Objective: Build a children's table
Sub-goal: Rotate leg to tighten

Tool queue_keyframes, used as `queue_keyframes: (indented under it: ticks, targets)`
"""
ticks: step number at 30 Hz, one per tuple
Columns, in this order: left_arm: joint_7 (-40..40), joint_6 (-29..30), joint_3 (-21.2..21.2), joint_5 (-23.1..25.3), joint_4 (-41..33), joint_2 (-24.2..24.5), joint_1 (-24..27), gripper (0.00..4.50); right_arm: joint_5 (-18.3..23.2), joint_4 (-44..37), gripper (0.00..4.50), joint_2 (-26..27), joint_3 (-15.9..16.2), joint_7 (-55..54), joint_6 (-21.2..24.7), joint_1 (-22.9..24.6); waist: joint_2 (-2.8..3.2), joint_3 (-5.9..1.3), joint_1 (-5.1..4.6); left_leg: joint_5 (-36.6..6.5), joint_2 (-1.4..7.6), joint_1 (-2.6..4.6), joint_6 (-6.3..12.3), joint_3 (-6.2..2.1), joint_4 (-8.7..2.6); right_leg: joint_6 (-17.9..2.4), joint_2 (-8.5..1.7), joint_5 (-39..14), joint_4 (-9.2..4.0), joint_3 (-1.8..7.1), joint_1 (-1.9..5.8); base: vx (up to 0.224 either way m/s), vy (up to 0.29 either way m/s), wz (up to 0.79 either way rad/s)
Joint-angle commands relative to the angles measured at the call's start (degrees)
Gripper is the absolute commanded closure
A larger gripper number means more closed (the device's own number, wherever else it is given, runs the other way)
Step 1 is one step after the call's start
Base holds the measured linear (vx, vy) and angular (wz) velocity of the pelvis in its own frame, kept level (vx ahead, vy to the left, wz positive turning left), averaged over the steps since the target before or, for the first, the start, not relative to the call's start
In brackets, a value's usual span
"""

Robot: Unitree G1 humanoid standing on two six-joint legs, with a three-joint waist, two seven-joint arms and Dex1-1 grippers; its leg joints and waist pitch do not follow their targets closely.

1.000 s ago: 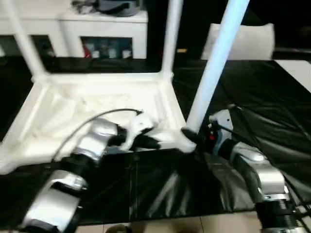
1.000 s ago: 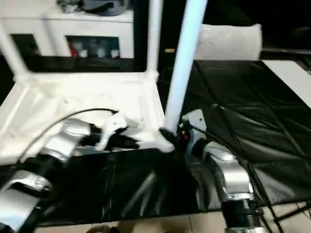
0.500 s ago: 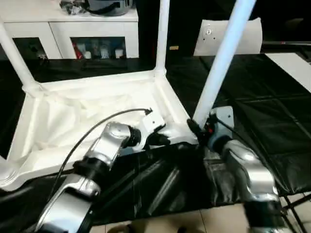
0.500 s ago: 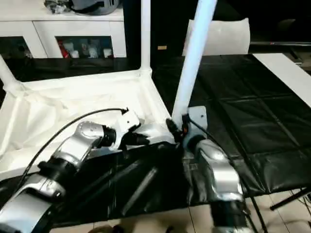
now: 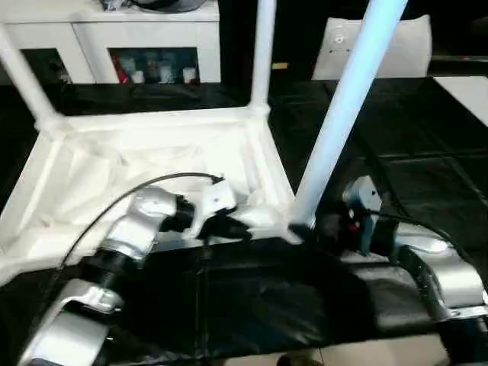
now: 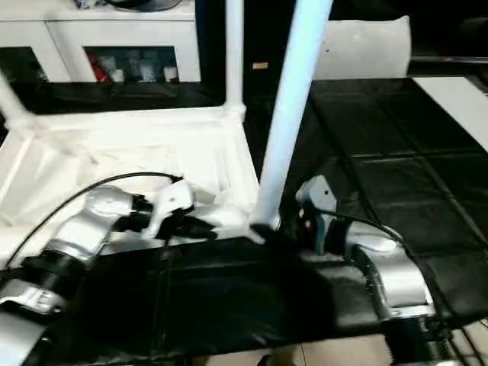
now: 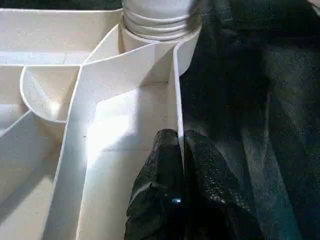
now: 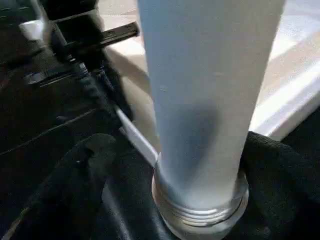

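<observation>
Lying upside down on the black-covered worktop [image 5: 396,183], the white tabletop [image 5: 137,164] shows its ribbed underside, with legs rising from its corner sockets. One leg [image 5: 263,53] stands at the far right corner, another [image 5: 23,76] at the far left, and a third, the near right leg [image 5: 343,107], leans slightly as it rises from the near right socket [image 7: 160,35].

The left tool [image 7: 181,165] is at the tabletop's near rim, just left of that socket, its two black fingers [image 7: 160,170] pressed together on the thin rim wall (one finger inside the rim, one outside).

The right tool [image 5: 316,226] sits at the foot of the near right leg, just right of the socket; its fingers are spread, not clamped on the leg. In the right wrist view the leg's ringed base [image 8: 200,205] shows seated against the dark cloth and the rim.

White glass-door cabinets [image 5: 114,46] stand beyond the worktop, and a flat white sheet [image 5: 381,46] stands at the far right.
</observation>
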Motion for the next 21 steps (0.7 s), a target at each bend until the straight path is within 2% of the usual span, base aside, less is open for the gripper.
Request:
queue_keyframes:
  ticks: [1, 3, 4, 5, 8, 9, 10, 11, 13, 15, 18, 20, 21]
  targets:
    - [-4.5, -1.4, -2.8, -0.8, 0.2, -0.2, -0.2, 4.50, 0.5, 0.9, 0.03, -1.4, 1.7, 3.1, -1.9, -1.2, -1.40, -4.40, 0.10, -1.0, 5.03, 0.82, 9.36, -1.80, -2.19, -16.9, -4.48, 4.5, -1.90, 3.28, 2.57, 0.033, -0.056, -0.03]
    - [-7.3, -2.9, -3.6, -0.8, 0.8, 0.6, -1.2, 4.50, 0.3, 2.3, 0.03, -2.8, 2.9, 6.5, -3.6, -2.3, -1.60, -4.47, 0.44, -0.7, 4.79, 0.55, 9.87, -1.66, -1.82, -16.9, -4.29, 4.5, -1.66, 3.04, 2.66, 0.000, 0.000, 0.00]
    - [-9.6, -4.5, -4.6, -0.3, 1.5, 1.4, -2.1, 4.50, 1.1, 3.2, 0.03, -3.8, 3.6, 10.0, -3.5, -3.2, -1.53, -4.26, 0.59, -1.8, 4.76, 0.30, 9.78, -1.65, -1.72, -16.6, -4.32, 2.5, -1.77, 3.07, 2.60, 0.000, 0.000, 0.00]
    - [-9.6, -4.5, -4.6, -0.3, 1.5, 1.4, -2.1, 4.50, 1.1, 3.2, 0.32, -3.8, 3.6, 10.0, -3.5, -3.2, -1.45, -4.08, 0.72, -3.0, 4.81, 0.37, 9.45, -1.66, -1.75, -16.3, -4.32, 0.4, -2.08, 3.08, 2.42, 0.000, 0.000, 0.00]
    - [-12.4, -6.8, -5.9, 0.4, 2.7, 2.2, -3.1, 4.50, 1.2, 4.8, 0.51, -4.5, 4.5, 13.5, -3.9, -4.6, -1.23, -3.60, 0.88, -8.9, 5.42, 0.89, 5.75, -1.97, -2.41, -14.6, -4.17, -10.7, -2.97, 3.04, 1.94, 0.000, 0.000, 0.00]
    - [-12.7, -7.0, -6.0, 0.5, 2.8, 2.3, -3.2, 4.50, 1.2, 5.0, 0.51, -4.6, 4.6, 13.8, -3.9, -4.8, -1.16, -3.52, 0.89, -10.0, 5.49, 1.03, 4.96, -1.98, -2.52, -14.4, -4.20, -12.2, -3.13, 3.09, 1.84, 0.000, 0.000, 0.00]
    - [-13.7, -7.8, -6.4, 0.7, 3.1, 2.5, -3.6, 4.50, 1.3, 5.8, 0.77, -4.7, 4.9, 14.9, -3.9, -5.5, -1.10, -3.41, 1.12, -12.1, 5.59, 1.52, 3.50, -1.95, -2.65, -14.0, -4.29, -14.9, -3.51, 3.20, 1.55, 0.000, 0.000, 0.00]
    - [-14.0, -8.1, -6.6, 0.8, 3.3, 2.6, -3.8, 4.50, 1.2, 6.1, 0.83, -4.8, 5.1, 15.3, -4.0, -5.8, -1.15, -3.38, 1.10, -13.0, 5.69, 1.62, 2.20, -1.96, -2.84, -13.8, -4.35, -15.7, -3.53, 3.32, 1.58, 0.000, 0.000, 0.00]
    - [-14.4, -8.5, -6.9, 1.0, 3.5, 2.7, -4.1, 4.50, 1.3, 6.6, 0.90, -4.8, 5.4, 15.7, -4.2, -6.2, -1.12, -3.27, 1.04, -14.1, 5.78, 1.63, 1.04, -2.00, -3.13, -13.7, -4.35, -16.0, -3.48, 3.32, 1.55, 0.000, 0.000, 0.00]
    - [-14.9, -8.8, -7.1, 1.1, 3.7, 2.7, -4.4, 4.50, 1.5, 7.1, 1.26, -5.0, 6.0, 16.5, -4.3, -6.5, -1.21, -3.26, 0.98, -14.9, 5.85, 1.65, -0.18, -2.12, -3.32, -13.5, -4.55, -15.9, -3.48, 3.36, 1.72, 0.000, 0.000, 0.00]
    - [-15.1, -9.2, -7.2, 1.0, 4.3, 2.5, -4.7, 4.50, 1.6, 7.6, 1.37, -5.1, 6.5, 17.5, -4.6, -6.8, -1.40, -3.27, 1.03, -14.6, 5.73, 1.54, -0.02, -1.99, -3.19, -13.6, -4.69, -14.8, -3.40, 3.48, 1.82, 0.000, 0.000, 0.00]
    - [-15.5, -10.2, -7.4, 1.0, 5.3, 2.4, -5.2, 4.50, 1.4, 8.3, 1.70, -5.1, 6.8, 18.7, -5.1, -7.1, -1.47, -3.28, 1.11, -13.7, 5.67, 1.44, 0.36, -1.98, -3.09, -13.8, -4.75, -13.9, -3.30, 3.50, 1.91, 0.000, 0.000, 0.00]
    - [-15.5, -10.5, -7.5, 1.0, 5.6, 2.4, -5.3, 4.50, 1.4, 8.5, 1.70, -5.0, 6.8, 19.0, -5.1, -7.2, -1.50, -3.37, 1.19, -13.1, 5.59, 1.46, 0.77, -1.88, -2.95, -13.9, -4.73, -13.3, -3.27, 3.50, 1.94, 0.000, 0.000, 0.00]
